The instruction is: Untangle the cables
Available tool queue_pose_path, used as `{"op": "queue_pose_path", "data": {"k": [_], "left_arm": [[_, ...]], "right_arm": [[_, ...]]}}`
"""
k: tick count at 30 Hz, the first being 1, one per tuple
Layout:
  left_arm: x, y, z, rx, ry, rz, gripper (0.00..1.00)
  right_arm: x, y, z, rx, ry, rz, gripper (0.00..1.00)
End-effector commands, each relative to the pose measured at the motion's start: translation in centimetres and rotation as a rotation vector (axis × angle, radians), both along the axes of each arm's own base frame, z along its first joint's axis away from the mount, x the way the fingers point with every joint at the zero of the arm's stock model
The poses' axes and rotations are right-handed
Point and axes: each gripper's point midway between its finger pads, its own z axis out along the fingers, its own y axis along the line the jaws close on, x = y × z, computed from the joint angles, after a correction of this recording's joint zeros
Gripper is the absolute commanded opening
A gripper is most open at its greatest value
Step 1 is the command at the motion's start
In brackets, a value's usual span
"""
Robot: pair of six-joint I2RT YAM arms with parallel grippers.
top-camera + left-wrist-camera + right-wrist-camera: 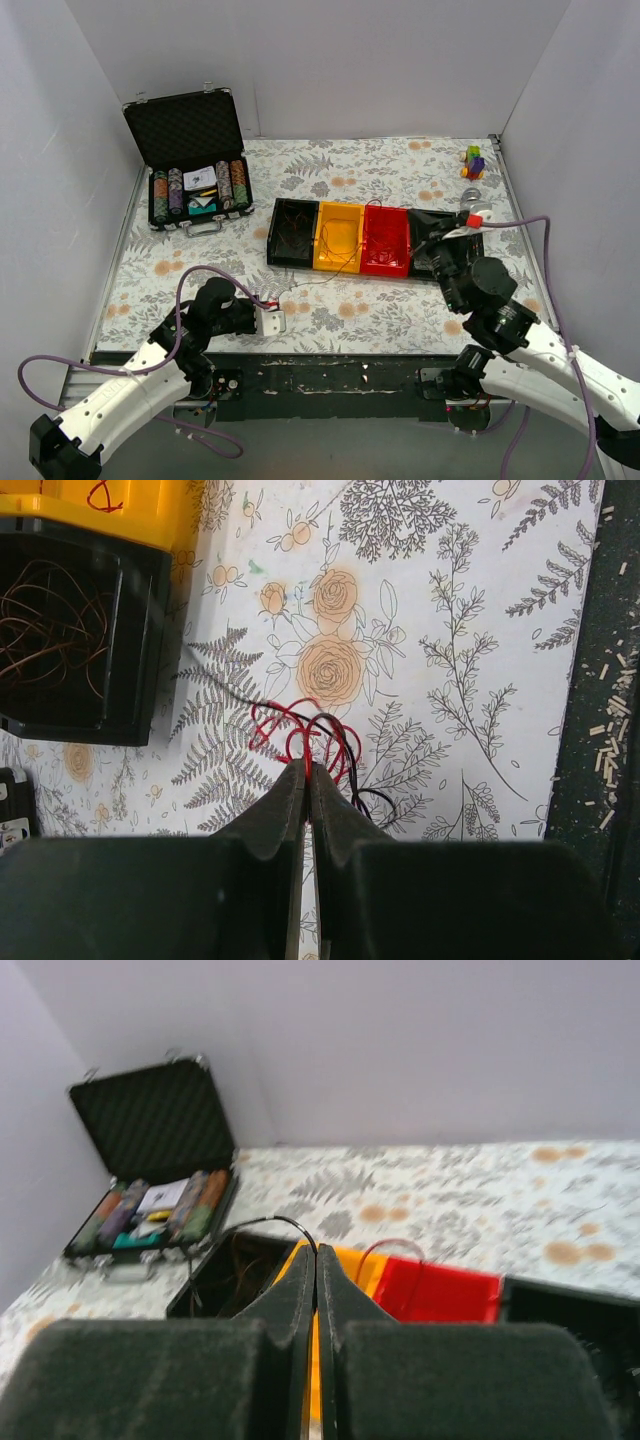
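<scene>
Near left, on the flowered cloth [400, 300]: pinching one red strand of the cables [312, 742] with the left gripper [307, 772], clamped nearly shut. Lying there as a small red-and-dark tangle just past the fingertips, on the near side of a row of bins, close to the black bin [140, 650] with brownish wires coiled inside. Over on the right: holding the right gripper [316, 1252] raised above the bins, pressed completely closed, gripping a dark wire [262, 1222] that arches out from the tips leftward. Next along the row, a yellow bin [338, 240] and a red bin [385, 242]. Far left, an open chip case [190, 160].
</scene>
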Motion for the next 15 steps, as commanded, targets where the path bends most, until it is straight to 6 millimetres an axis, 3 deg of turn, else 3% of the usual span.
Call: {"op": "queue_pose_path", "data": {"k": [1, 8, 15], "left_arm": [[-0.1, -0.1, 0.0, 0.001, 0.0, -0.017, 0.0], [-0.1, 0.1, 0.0, 0.014, -0.001, -0.014, 0.0], [-0.3, 0.3, -0.6, 0.025, 0.003, -0.016, 0.0]], "right_arm": [[1.2, -3.8, 4.8, -0.1, -0.084, -0.151, 0.01], [1.9, -8.3, 10.3, -0.1, -0.171, -0.332, 0.01], [1.1, -13.5, 18.4, -0.055, -0.309, -0.552, 0.01]]}}
